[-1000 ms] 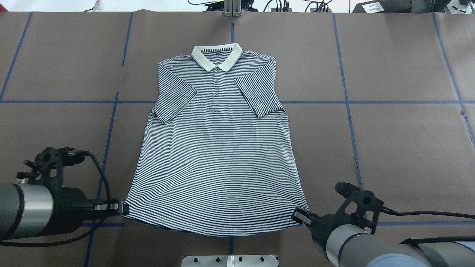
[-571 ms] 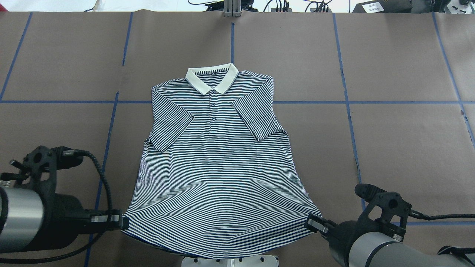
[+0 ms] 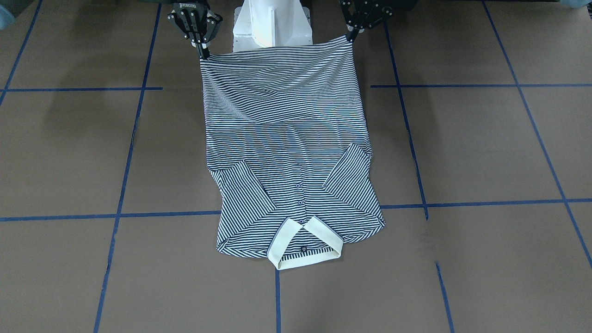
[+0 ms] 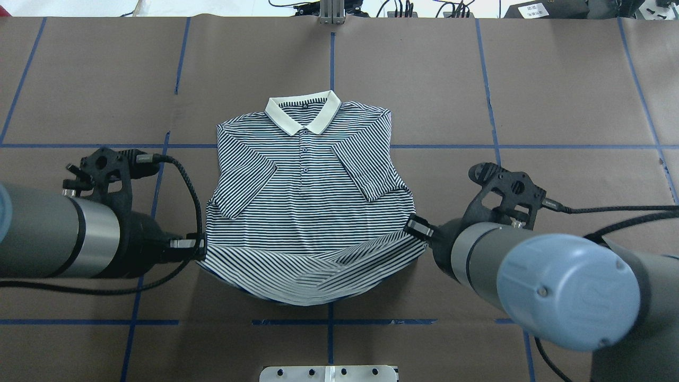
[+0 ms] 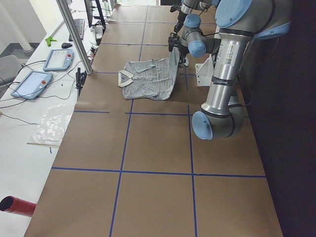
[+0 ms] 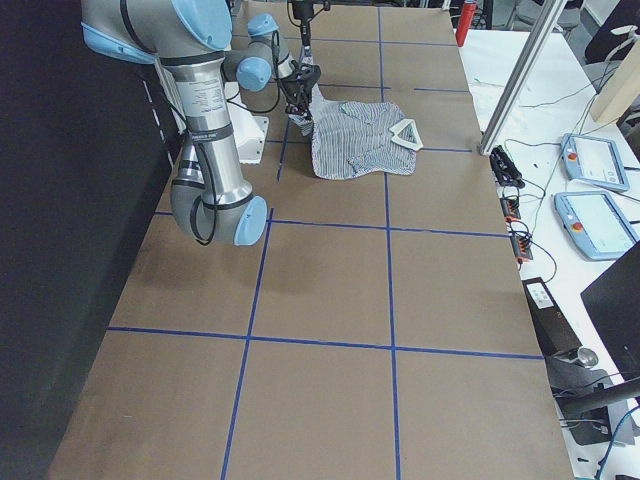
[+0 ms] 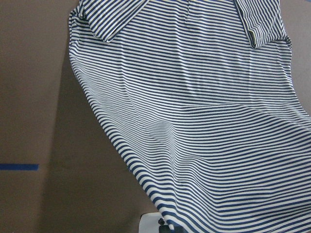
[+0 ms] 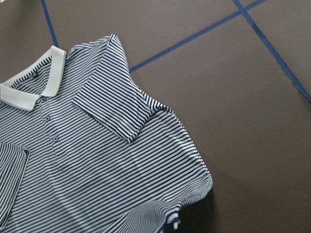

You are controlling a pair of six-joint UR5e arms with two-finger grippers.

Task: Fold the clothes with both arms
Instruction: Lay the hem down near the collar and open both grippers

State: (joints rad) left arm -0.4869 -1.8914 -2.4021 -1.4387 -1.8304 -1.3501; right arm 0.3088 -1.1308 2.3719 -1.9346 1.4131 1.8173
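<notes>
Item under inspection: the striped polo shirt lies face up on the paper-covered table. Its cream collar and chest rest flat, and both sleeves are turned inward across the front, below the collar.

The end opposite the collar is off the table. The hem hangs as a raised sheet between the two arms and sags at its middle. The overhead view shows this raised part already drawn partway over the body in the collar's direction.

The left gripper has its fingers clamped on the hem corner on its own side. The right gripper is pinched on the other corner. The two stand roughly level and equally far from the collar.

Assessment: you are in the bottom-to-top fold, with the hem in transit and not yet laid down.

Next move, as judged:
- Carry both corners towards the collar at a matched pace and height.
- Keep the hem stretched enough to take up the middle sag.
- Lower it squarely over the tucked sleeves, just short of the collar, and part the fingers only after that.

Uneven travel would likely skew the fold or drag a sleeve out.
</notes>
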